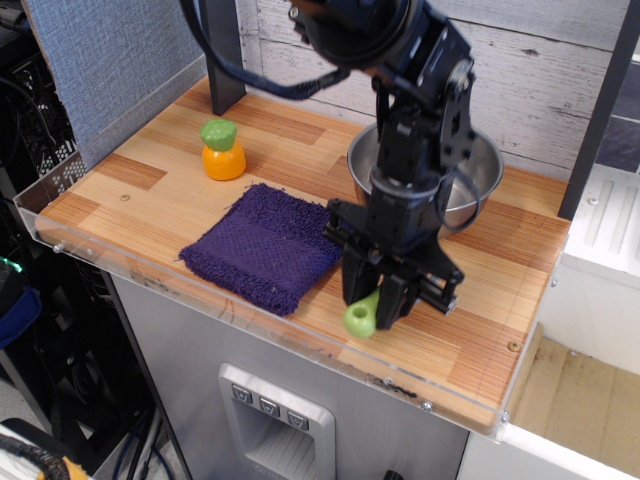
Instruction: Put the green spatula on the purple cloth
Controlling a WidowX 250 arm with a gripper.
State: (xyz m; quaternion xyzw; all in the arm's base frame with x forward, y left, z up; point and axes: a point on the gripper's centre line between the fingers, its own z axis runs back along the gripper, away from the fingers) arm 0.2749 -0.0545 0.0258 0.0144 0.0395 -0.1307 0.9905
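A black gripper [380,300] points down, its fingers closed around the green spatula [362,317], apparently lifting it just right of the purple cloth [262,247]. The blade is hidden. The chunky plastic handle looks light, stiff and easy to pinch. A steel bowl [478,172] sits behind.

Fuzzy purple cloth [262,246], glossy steel bowl [475,175]

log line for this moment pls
hand: shut on green spatula | spatula: right of purple cloth, not on it
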